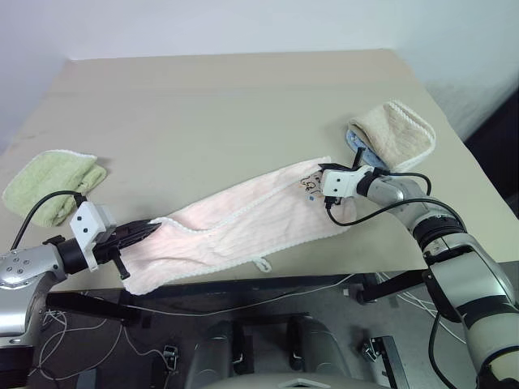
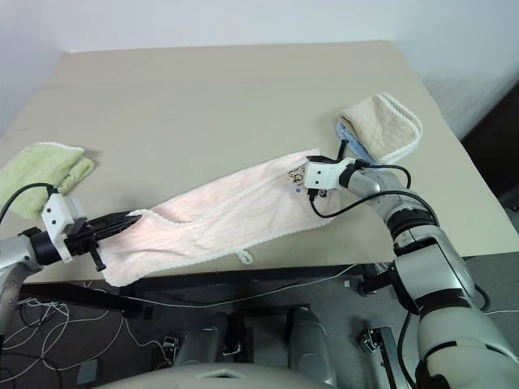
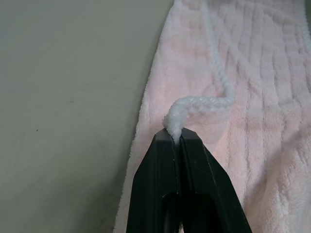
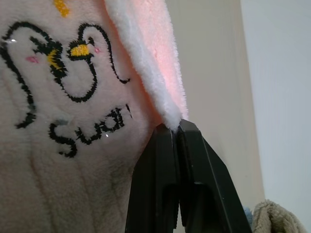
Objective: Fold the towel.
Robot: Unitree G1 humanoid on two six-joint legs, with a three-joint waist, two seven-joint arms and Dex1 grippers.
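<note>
Fingers: left, right both pinch towel edging | embroidery partly readable (black script)

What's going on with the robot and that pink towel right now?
Left gripper shut on towel edging. Right gripper shut on opposite end. Towel stretched diagonally on table. Nothing in the way.

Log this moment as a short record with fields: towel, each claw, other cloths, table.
towel: pink towel stretched slantwise across the table's near edge
left claw: left claw shut on the towel's white edging at one end
right claw: right claw shut on the edging by the embroidered mark
other cloths: green towel; beige towel
table: tan table
</note>
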